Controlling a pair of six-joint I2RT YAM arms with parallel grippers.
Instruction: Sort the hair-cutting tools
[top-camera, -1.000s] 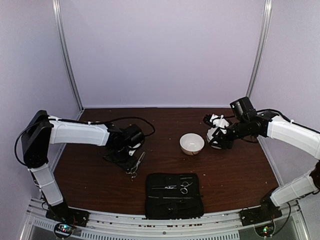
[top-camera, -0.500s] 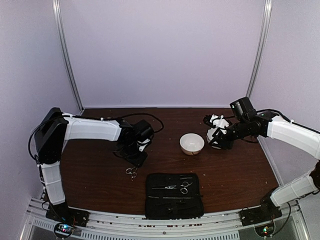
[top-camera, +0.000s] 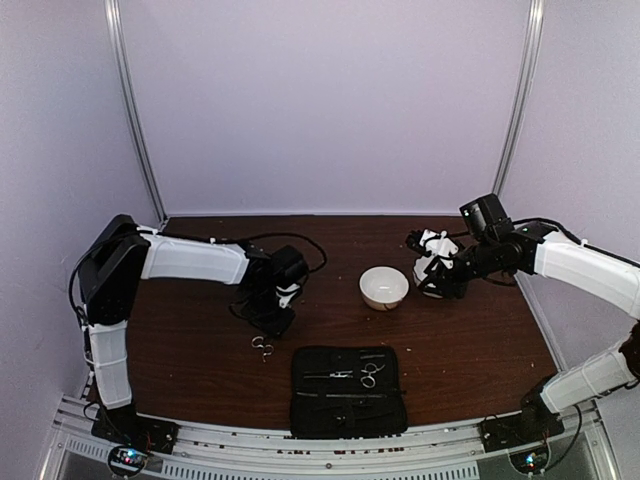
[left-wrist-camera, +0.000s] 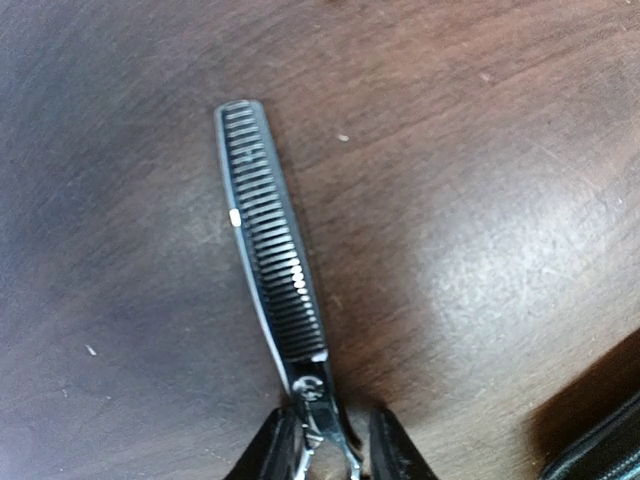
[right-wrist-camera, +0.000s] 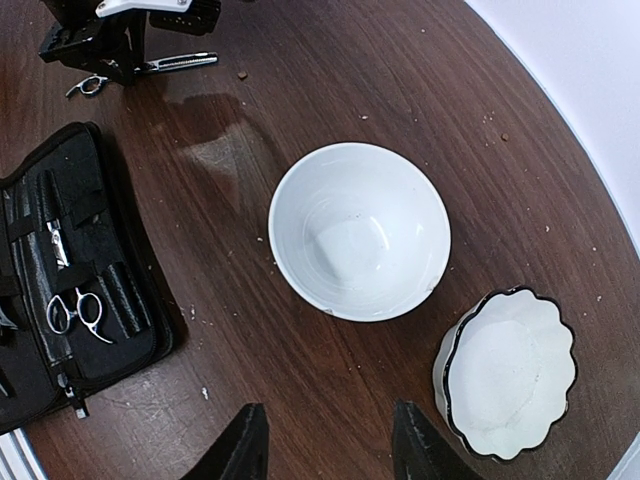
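Silver thinning scissors (left-wrist-camera: 275, 270) with a toothed blade lie low on the brown table. My left gripper (left-wrist-camera: 333, 435) stands over them, jaws closed narrow on the shank just behind the pivot. From above, only the ring handles (top-camera: 262, 346) stick out below the left gripper (top-camera: 272, 320). A second pair of silver scissors (top-camera: 371, 374) sits strapped in the open black case (top-camera: 348, 410), also seen in the right wrist view (right-wrist-camera: 75, 310), beside a slim tool (right-wrist-camera: 55, 240). My right gripper (right-wrist-camera: 330, 440) is open and empty above bare table.
A plain white bowl (top-camera: 384, 287) stands mid-table and is empty in the right wrist view (right-wrist-camera: 360, 230). A scalloped white bowl with a dark rim (right-wrist-camera: 510, 375) stands right of it, under my right arm. The case lies at the near edge.
My left gripper moved right and settled over the thinning scissors, covering their blade from above. The ring handles stayed in place. The right arm has not moved.
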